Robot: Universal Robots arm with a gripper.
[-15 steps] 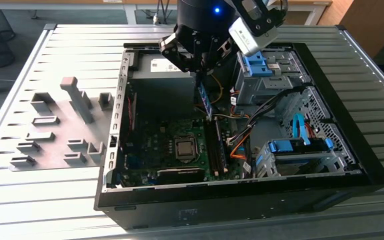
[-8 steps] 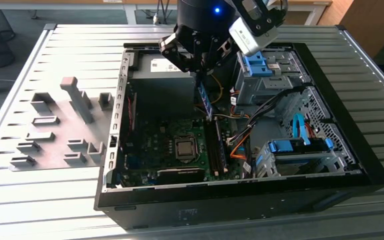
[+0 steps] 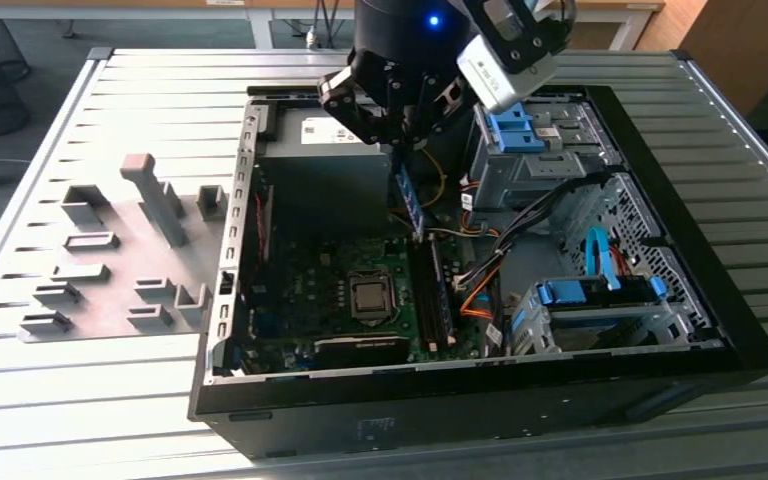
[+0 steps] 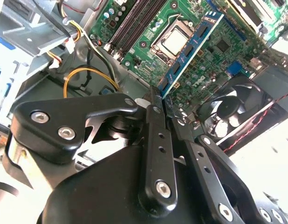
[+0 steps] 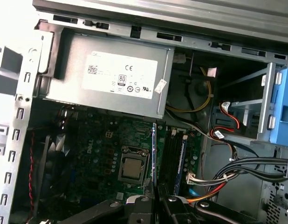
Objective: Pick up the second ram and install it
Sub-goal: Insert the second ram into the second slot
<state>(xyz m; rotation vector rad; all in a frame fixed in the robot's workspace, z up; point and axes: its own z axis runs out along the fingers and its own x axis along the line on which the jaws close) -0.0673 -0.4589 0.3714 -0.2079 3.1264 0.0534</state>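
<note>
The second ram (image 3: 411, 200) is clamped edge-on between the fingers of the gripper (image 3: 402, 160) and is held above the motherboard (image 3: 317, 290) inside the open computer case (image 3: 704, 330). In the first wrist view, the second ram (image 5: 154, 154) is seen beside the processor socket (image 5: 133, 168), near the memory slots (image 5: 171, 156).

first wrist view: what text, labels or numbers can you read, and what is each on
White label on the grey metal power supply box: "CE" and "80" marks; small print too small to quote reliably.
Small white tag beside it: blurred, unreadable.
Dark green motherboard: white lettering too small to read.
Dark blue-green memory stick held in the gripper: edge-on, no text visible.
</note>
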